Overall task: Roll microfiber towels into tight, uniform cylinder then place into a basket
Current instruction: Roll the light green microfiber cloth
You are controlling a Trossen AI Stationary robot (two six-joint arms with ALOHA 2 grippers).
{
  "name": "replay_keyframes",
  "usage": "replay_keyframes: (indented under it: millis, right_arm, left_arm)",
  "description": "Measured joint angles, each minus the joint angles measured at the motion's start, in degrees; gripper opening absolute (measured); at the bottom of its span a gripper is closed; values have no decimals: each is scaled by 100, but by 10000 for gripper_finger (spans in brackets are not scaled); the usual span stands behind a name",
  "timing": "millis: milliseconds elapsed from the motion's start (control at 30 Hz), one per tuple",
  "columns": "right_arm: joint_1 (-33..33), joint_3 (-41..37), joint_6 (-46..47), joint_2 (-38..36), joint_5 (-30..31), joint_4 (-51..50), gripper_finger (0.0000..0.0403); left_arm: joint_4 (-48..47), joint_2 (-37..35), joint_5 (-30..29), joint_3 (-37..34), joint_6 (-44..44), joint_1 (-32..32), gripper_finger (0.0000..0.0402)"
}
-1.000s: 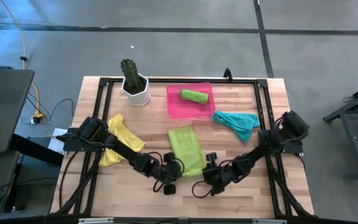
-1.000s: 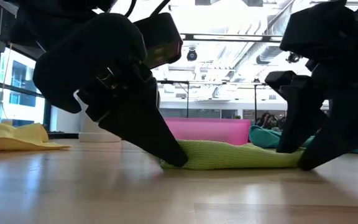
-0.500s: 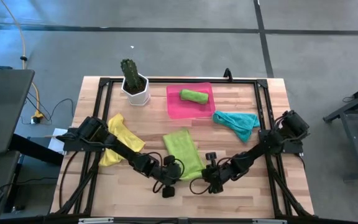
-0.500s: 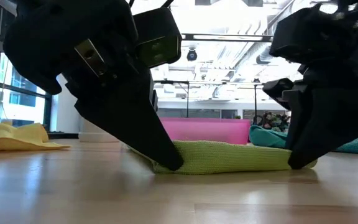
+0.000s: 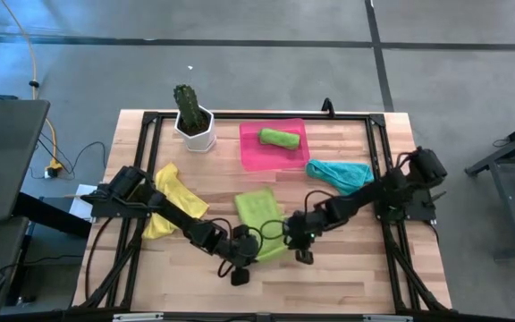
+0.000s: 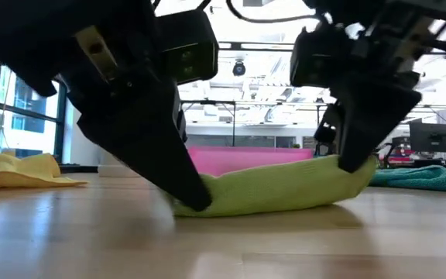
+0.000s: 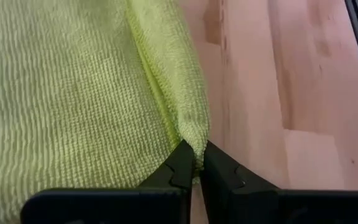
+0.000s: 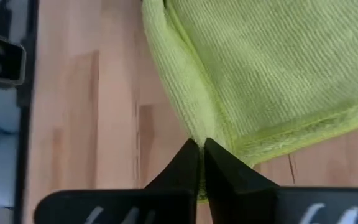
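1. The flat lime towel [image 5: 259, 215] lies low in the middle of the high view on the counter [image 5: 347, 259]; its long axis runs from upper left to lower right, with the near end folded over.
2. The left claw [image 5: 244, 253] sits at the towel's lower-left corner; in the left wrist view its fingers [image 7: 180, 167] are pinched together on the fold of cloth [image 7: 166, 93].
3. The right claw [image 5: 299, 234] sits at the lower-right corner, just beside the fold; its fingers [image 8: 188, 158] are likewise closed on a corner of the towel [image 8: 241, 74].
4. In the low view the towel [image 6: 277, 186] is a low hump slung between the two claws, higher on the right [image 6: 358, 147] than on the left [image 6: 192, 194].
5. The pink basket [image 5: 250, 154] lies at upper centre; a rolled lime towel [image 5: 277, 138] rests in it, its axis roughly left to right.
6. The teal towel [image 5: 340, 175] is crumpled right of the basket; the yellow towel [image 5: 173, 201] lies at the left under the left arm.
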Motion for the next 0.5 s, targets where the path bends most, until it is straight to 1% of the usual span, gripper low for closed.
replay_keyframes:
  millis: [133,233,367,500]
  right_arm:
    - [-283,2,344,9,-364,38,1]
    - [-415,7,493,41,-541,53,1]
    - [-549,7,719,84,-561,109,0]
    - [-676,17,1026,276,-555,184,0]
  left_arm:
    - [-49,-12,38,6,-562,16,10]
    - [9,-13,91,6,-768,44,10]
    - [54,-54,123,6,-1041,80,10]
    - [121,-149,181,12,-1236,107,10]
